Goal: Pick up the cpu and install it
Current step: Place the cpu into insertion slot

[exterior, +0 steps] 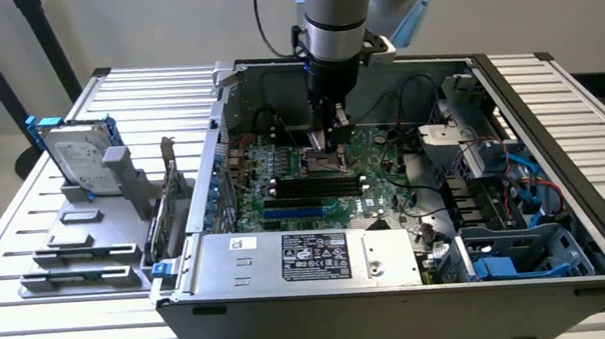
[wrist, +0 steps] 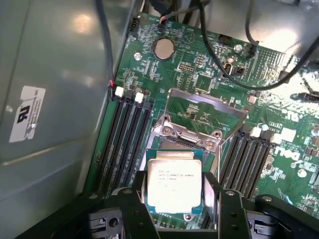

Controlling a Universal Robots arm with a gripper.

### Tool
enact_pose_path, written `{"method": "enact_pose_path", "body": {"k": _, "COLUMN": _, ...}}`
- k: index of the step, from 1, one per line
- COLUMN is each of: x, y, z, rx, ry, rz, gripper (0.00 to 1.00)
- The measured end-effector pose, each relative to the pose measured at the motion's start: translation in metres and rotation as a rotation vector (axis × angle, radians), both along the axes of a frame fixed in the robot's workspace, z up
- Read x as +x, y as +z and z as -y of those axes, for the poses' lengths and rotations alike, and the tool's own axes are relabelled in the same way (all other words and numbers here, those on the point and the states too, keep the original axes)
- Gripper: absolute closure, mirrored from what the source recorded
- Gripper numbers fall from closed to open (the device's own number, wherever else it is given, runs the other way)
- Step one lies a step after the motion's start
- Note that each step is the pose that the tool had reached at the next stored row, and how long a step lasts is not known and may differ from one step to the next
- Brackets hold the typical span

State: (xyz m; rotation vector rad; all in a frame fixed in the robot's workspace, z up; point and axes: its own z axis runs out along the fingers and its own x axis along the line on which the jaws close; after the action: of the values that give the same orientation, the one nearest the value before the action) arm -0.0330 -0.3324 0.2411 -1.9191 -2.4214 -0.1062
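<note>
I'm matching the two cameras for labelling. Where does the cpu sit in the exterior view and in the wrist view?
Exterior view: the cpu is too small to make out; look under the end effector tip, mid-motherboard.
Wrist view: the cpu, silver top showing, beside the raised metal plate.
Shared landmark: black memory slots next to that spot.

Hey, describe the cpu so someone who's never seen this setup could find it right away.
Inside the open computer case, find the green main board and its two banks of black memory slots. Between them, beside the open metal frame and at the claw, is the cpu: a flat silver square with faint print, unlike the round silver battery.
</note>
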Motion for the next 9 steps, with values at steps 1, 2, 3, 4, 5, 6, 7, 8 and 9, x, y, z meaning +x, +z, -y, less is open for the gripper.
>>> {"method": "enact_pose_path", "body": {"k": 1, "x": 0.0, "y": -0.0006, "z": 0.0, "rx": 0.0, "ry": -0.018, "rz": -0.0001, "gripper": 0.45}}
{"method": "enact_pose_path", "body": {"k": 2, "x": 0.0, "y": -0.0013, "z": 0.0, "rx": 0.0, "ry": -0.036, "rz": -0.0002, "gripper": 0.45}}
{"method": "enact_pose_path", "body": {"k": 3, "x": 0.0, "y": -0.002, "z": 0.0, "rx": 0.0001, "ry": -0.055, "rz": -0.0002, "gripper": 0.45}}
{"method": "enact_pose_path", "body": {"k": 4, "x": 0.0, "y": -0.0026, "z": 0.0, "rx": 0.0, "ry": -0.073, "rz": -0.0003, "gripper": 0.45}}
{"method": "enact_pose_path", "body": {"k": 5, "x": 0.0, "y": -0.0033, "z": 0.0, "rx": 0.0, "ry": -0.091, "rz": -0.0004, "gripper": 0.45}}
{"method": "enact_pose_path", "body": {"k": 6, "x": 0.0, "y": -0.004, "z": 0.0, "rx": 0.0001, "ry": -0.109, "rz": -0.0005, "gripper": 0.45}}
{"method": "enact_pose_path", "body": {"k": 7, "x": 0.0, "y": -0.0047, "z": 0.0, "rx": 0.0001, "ry": -0.127, "rz": -0.0006, "gripper": 0.45}}
{"method": "enact_pose_path", "body": {"k": 8, "x": 0.0, "y": -0.0054, "z": 0.0, "rx": 0.0001, "ry": -0.146, "rz": -0.0008, "gripper": 0.45}}
{"method": "enact_pose_path", "body": {"k": 9, "x": 0.0, "y": -0.0061, "z": 0.0, "rx": 0.0001, "ry": -0.164, "rz": -0.001, "gripper": 0.45}}
